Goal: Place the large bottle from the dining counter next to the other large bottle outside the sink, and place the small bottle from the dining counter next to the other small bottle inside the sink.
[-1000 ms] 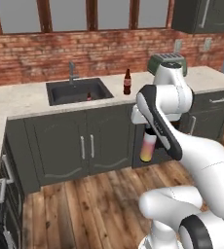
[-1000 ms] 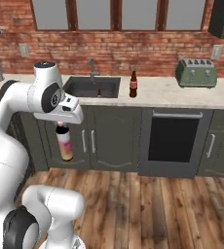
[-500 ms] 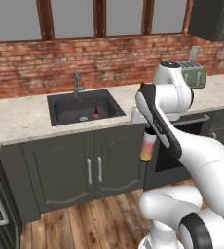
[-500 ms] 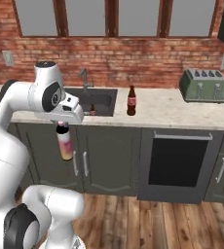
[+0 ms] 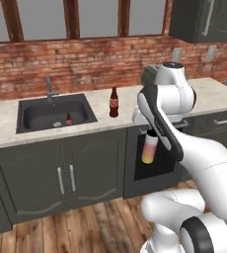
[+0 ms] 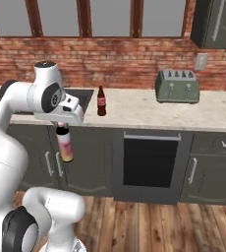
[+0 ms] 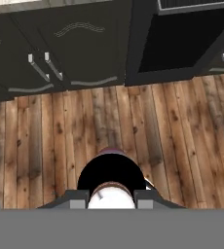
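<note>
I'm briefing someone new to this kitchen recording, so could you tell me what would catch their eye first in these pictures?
First, the white arm's gripper holds the large bottle, fading yellow to pink, hanging upright by its whitish cap in front of the dark cabinets, above the wooden floor. Next, the other large bottle, dark brown, stands on the pale worktop right of the sink, where a small bottle stands inside.

The arm (image 5: 174, 123) is glossy white with rounded, bulbous links. Dark grey rings mark its joints, and a round dark disc caps 1 joint. The pincer (image 7: 111, 198) has 2 small dark grey fingertips.
</note>
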